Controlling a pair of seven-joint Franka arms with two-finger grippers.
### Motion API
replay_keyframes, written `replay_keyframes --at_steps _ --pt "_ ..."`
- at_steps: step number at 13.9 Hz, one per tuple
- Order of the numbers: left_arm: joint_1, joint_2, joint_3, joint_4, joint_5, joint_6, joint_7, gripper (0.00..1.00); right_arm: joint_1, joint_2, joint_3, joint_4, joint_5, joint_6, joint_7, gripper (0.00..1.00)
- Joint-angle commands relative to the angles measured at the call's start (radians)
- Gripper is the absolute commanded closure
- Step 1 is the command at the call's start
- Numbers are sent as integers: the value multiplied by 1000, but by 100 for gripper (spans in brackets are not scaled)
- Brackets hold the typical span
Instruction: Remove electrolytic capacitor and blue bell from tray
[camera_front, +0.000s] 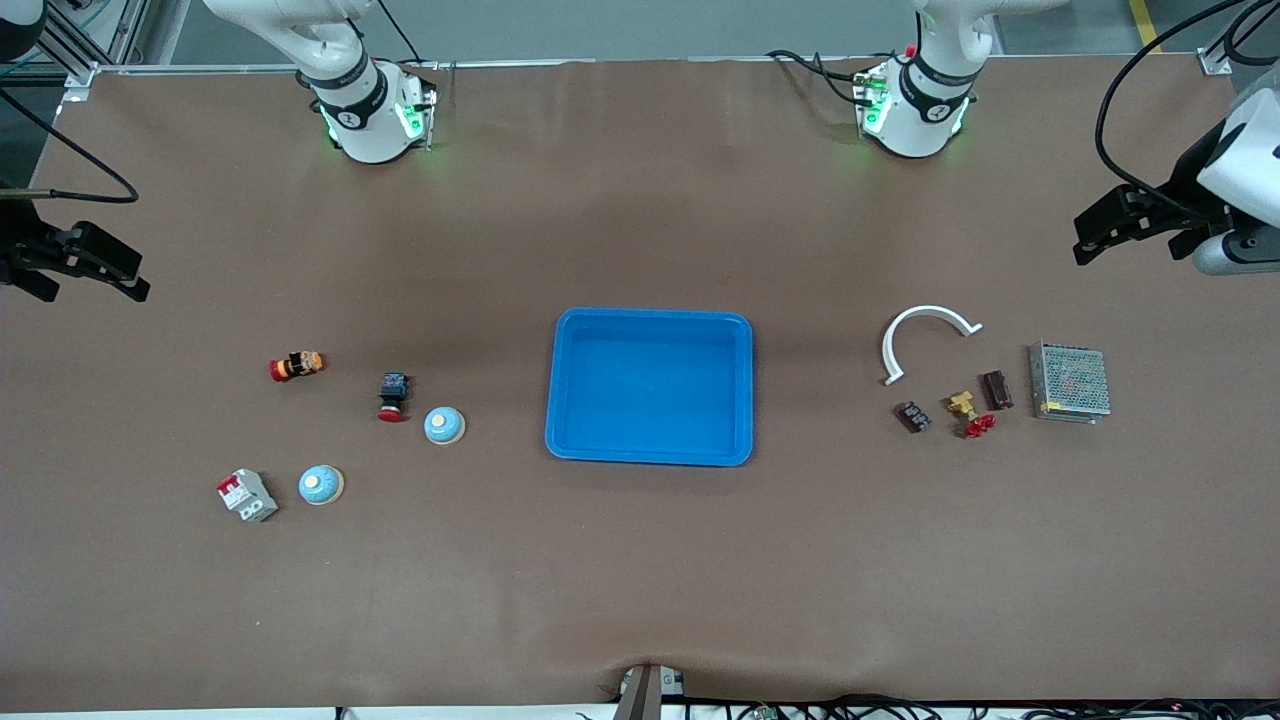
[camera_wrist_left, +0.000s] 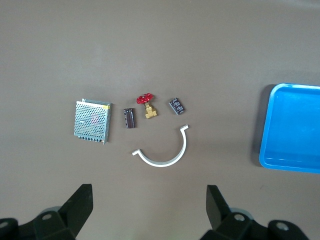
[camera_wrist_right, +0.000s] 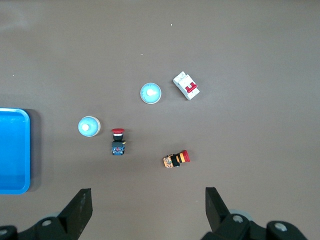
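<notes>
Waiting at the two ends of the desk, both arms hang idle: left gripper up over the left arm's end, right gripper over the right arm's end, each with jaws wide and nothing between them.

Tray sits mid-desk and looks bare inside, so task looks not yet started. Two blue bells lie on the desk toward the right arm's end: one near the tray's short edge, the other closer to the front edge beside a white-and-red breaker. Right arm is clearly the nearer one to both.

Capacitor: cannot pick it out for sure. Candidates are two small dark parts and toward the left arm's end, flanking a brass valve with a red handle, near the mesh box and white curved clip. The second has its long axis roughly toward the robots' edge. Left arm nearer.

Tray is cut off at the frame edge in both wrist views.
</notes>
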Motion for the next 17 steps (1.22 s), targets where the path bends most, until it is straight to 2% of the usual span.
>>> replay_keyframes --at_steps 1,12,17 --pt "3 -13 -3 4 -19 -1 7 0 4 3 -7 17 -4 -10 -2 0" --pt "2 -18 -3 4 -19 -7 5 0 7 6 -5 42 -1 -16 2 0" --pt "0 -15 -4 4 -19 -7 1 0 2 0 -11 11 1 -16 -1 0"
